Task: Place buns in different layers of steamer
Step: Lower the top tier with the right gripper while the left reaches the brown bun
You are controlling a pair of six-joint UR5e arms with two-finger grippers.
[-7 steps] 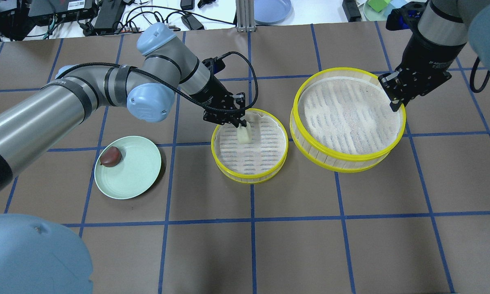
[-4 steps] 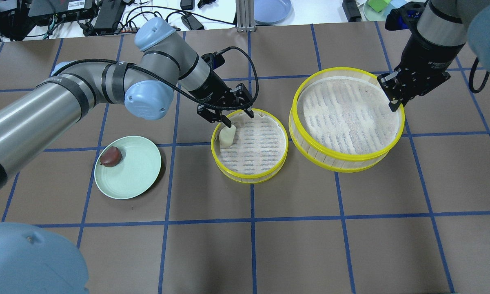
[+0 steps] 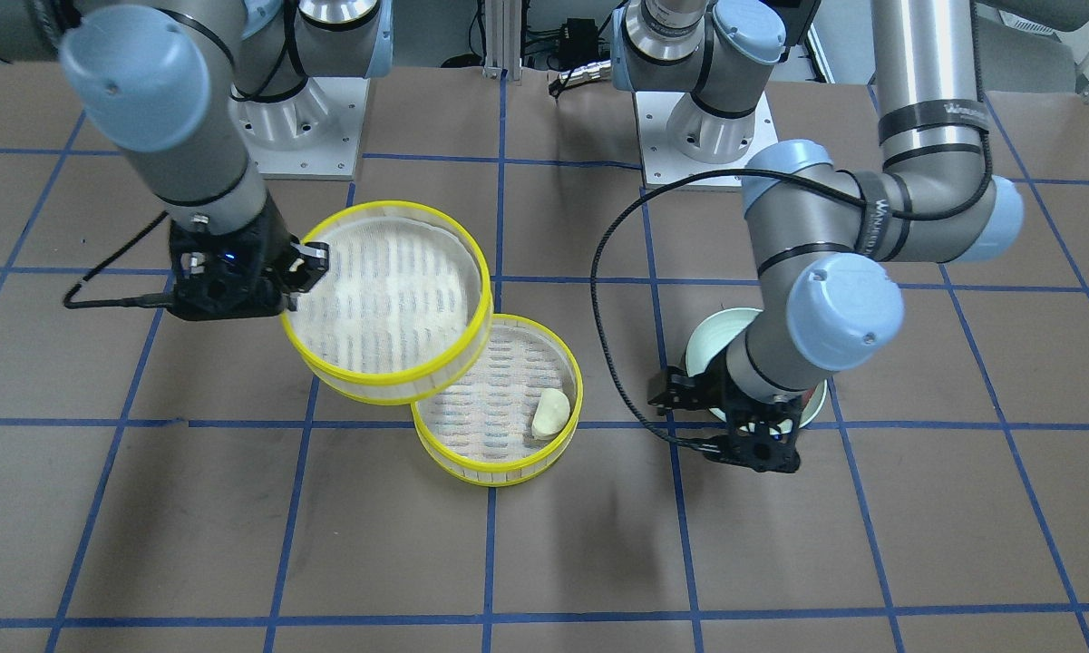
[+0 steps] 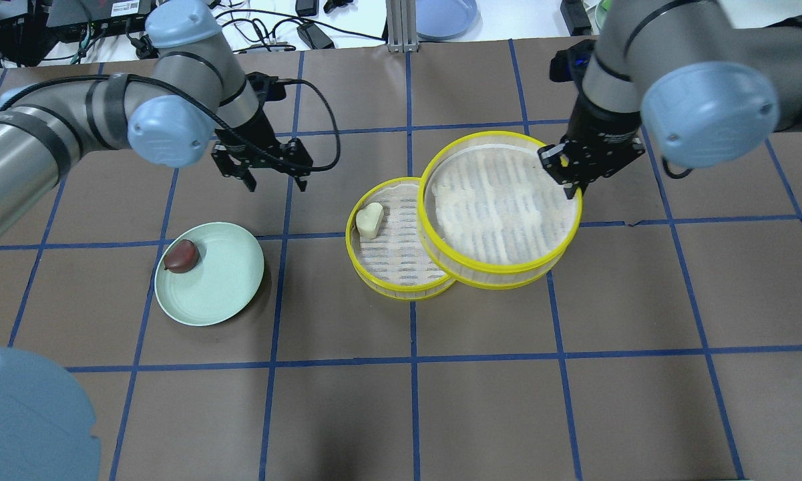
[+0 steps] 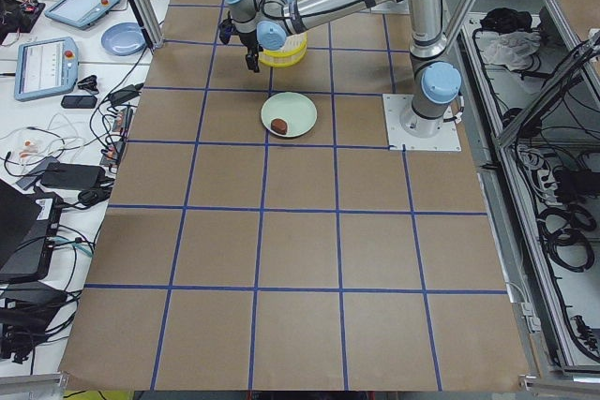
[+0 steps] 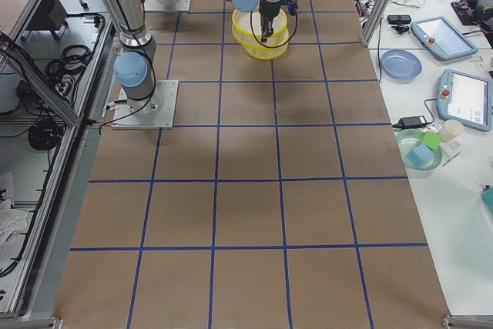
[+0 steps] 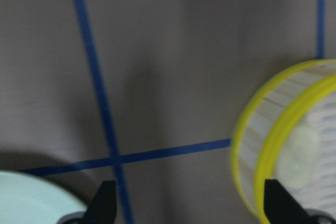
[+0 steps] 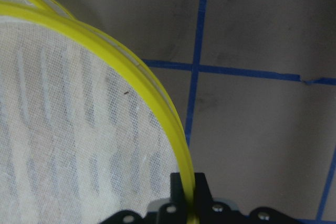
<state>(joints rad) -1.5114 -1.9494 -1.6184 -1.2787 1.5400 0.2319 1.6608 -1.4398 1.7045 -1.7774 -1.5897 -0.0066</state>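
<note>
Brown bun [image 4: 181,256] plain overhead, frontally hiding behind my gaping left hand [image 4: 276,186]; right hand [image 4: 571,190] pinching upper tray [image 4: 501,270] rim.

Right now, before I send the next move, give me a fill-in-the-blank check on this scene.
The right end effector is ____ on the rim of the raised tray.
The left end effector is ____ and empty.
The cream bun lies ____ the lower tray.
The reddish-brown bun on the green plate is nearer the ____ end effector.
Missing words: shut; open; in; left.
</note>
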